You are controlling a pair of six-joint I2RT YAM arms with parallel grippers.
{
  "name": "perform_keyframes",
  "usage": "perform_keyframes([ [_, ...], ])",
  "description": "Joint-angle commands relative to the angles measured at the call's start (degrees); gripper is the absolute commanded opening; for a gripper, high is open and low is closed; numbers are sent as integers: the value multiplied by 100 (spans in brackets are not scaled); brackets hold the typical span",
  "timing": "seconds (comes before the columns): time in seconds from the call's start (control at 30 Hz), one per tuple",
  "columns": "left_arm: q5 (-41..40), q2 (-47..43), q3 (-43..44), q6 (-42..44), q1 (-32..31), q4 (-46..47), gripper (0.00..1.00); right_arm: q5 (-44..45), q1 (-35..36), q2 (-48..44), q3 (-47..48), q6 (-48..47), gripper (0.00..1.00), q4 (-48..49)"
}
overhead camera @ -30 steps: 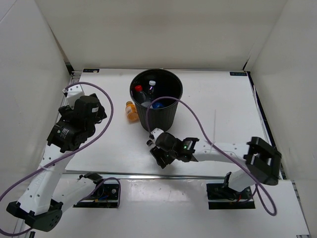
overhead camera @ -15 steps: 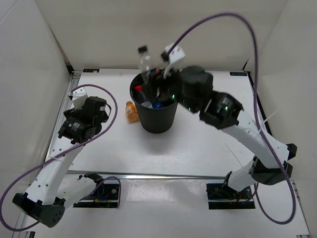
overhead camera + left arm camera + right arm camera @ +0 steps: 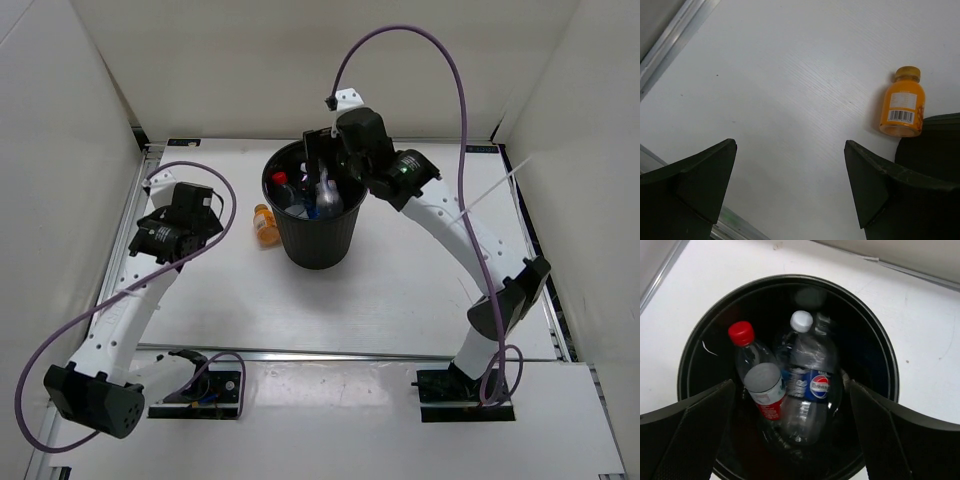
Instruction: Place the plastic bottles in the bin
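One orange bottle is lying beside the bin, on its left. Right jaws are gaping above the bin; left jaws, also apart, are needing to straddle that bottle.

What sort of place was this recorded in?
Likely a robotics lab test cell: white panels box in a white table, left arm and right arm at its near edge, black bin of bottles as props.

Round black bin upright, at desk's 12 o'clock side. Red-capped bottle and white-capped blue-labelled bottle seen inside, leaning. Short orange bottle laid on desk, just beside bin at its 9 o'clock.
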Motion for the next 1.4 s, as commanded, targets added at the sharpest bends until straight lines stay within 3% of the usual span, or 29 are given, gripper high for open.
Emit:
perform_keyframes([
  [0.0, 669, 226, -9, -15, 204, 436, 100, -34, -34, -477, 25, 195, 99, 250],
  [0.2, 2347, 991, 105, 212, 731, 1365, 100, 89, 19, -1144, -35, 326, 99, 66],
  [0.23, 3011, 1288, 166, 300, 802, 1560, 100, 37, 19, -1258, -97, 405, 99, 66],
  [0.33, 3727, 2183, 534, 354, 1039, 1868, 100, -16, 71, -1801, -352, 476, 99, -49],
  [0.67, 5345, 4944, 2309, 696, 1558, 1922, 100, -122, -34, -2875, -1038, 301, 99, -294],
  [1.03, 6208, 6081, 3374, 873, 1558, 1922, 100, -341, -824, -3122, -1389, 10, 99, -453],
  [1.37, 6612, 6362, 2953, 1057, 1391, 1922, 99, -289, -983, -3175, -1548, 10, 99, -453],
])
